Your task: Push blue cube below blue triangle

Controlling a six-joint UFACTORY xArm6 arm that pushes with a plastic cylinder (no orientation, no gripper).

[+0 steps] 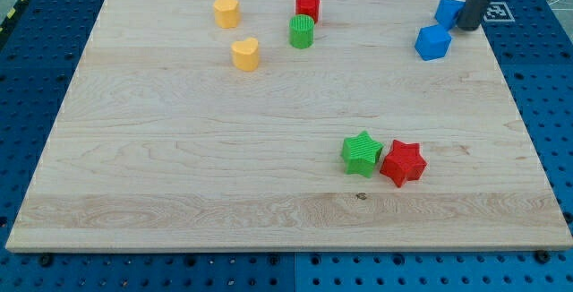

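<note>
A blue cube (433,42) sits near the board's top right corner. A second blue block (448,10), apparently the blue triangle, lies just above and to the right of it, partly hidden by my rod. My tip (468,27) is at the right side of that second block, touching or nearly touching it, and above and to the right of the cube.
A yellow block (226,11) and a yellow heart-like block (245,54) lie at the top left. A red cylinder (308,7) and a green cylinder (302,32) stand at top centre. A green star (362,153) touches a red star (403,162) at the lower right. The board's right edge (528,122) is close to the blue blocks.
</note>
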